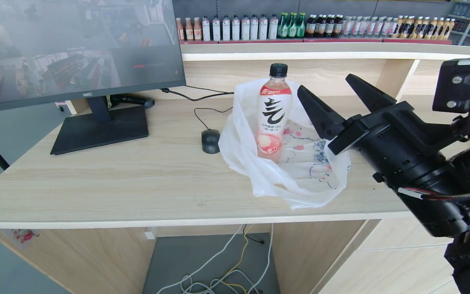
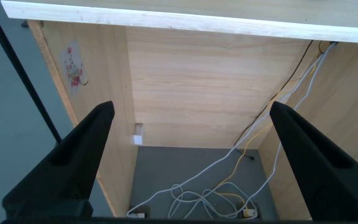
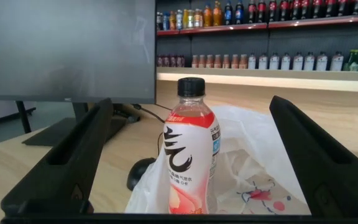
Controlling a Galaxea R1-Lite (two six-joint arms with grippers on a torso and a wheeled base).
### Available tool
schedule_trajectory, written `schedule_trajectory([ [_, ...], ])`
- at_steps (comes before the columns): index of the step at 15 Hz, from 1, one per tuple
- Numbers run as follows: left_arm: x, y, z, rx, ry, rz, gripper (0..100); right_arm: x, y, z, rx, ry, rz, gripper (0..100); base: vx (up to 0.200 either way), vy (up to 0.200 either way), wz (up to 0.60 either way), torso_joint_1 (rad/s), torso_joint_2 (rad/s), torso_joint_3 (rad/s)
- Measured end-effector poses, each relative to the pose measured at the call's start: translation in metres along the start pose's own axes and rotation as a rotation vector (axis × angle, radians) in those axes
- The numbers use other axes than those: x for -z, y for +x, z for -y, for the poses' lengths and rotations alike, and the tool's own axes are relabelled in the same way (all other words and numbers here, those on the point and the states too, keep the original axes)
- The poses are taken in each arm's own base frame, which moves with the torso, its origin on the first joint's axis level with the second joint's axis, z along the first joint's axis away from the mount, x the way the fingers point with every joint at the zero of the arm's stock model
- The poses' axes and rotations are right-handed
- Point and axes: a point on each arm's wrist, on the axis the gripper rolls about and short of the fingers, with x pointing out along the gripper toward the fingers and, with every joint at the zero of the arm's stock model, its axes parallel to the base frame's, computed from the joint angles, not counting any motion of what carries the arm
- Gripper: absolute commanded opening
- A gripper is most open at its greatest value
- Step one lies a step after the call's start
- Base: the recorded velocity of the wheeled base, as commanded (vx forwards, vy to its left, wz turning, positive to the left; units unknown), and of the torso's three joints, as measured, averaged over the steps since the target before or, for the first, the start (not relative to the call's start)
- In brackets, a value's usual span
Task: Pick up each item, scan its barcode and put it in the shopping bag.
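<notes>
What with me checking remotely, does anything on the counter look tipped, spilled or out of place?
Nothing stands out. The pink drink bottle stands upright, capped, among the folds of the white shopping bag on the wooden counter; no liquid shows. The right gripper is open beside it, touching nothing.

The bottle (image 1: 273, 110) is stood in the bag (image 1: 308, 179) on the desk (image 1: 137, 179); the mouse (image 1: 210, 141) is placed just left, the monitor (image 1: 76, 45) farther left.

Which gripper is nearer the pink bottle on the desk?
Right. The right gripper hangs open above the desk, just beside the bottle and aimed toward it. The left gripper is open below the desk's front edge, facing the cables underneath.
</notes>
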Motion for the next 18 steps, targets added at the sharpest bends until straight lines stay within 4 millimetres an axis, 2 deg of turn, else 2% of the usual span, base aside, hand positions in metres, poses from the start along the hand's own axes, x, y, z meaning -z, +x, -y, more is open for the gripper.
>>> schedule_trajectory([
  [3,0.0,0.0,0.0,-0.001,-0.001,0.0,100,-0.0045,-0.0028,0.0007,0.0,0.01,0.01,100,0.0,0.0,0.0,0.0,0.0,0.0],
  [6,0.0,0.0,0.0,-0.001,-0.001,0.0,100,-0.0062,-0.0033,0.0008,-0.001,0.012,0.014,100,-0.2,0.0,0.0,0.007,0.01,0.002],
  [12,0.0,0.0,0.0,-0.001,0.0,0.0,100,-0.0047,-0.003,0.0011,-0.002,0.011,0.008,100,0.0,0.0,0.0,0.0,0.0,0.0],
  [18,-0.0001,0.0,0.0,-0.002,-0.006,0.001,100,-0.0015,-0.0026,0.001,0.0,0.009,-0.002,100,0.0,-0.2,0.0,0.009,0.0,0.002],
])
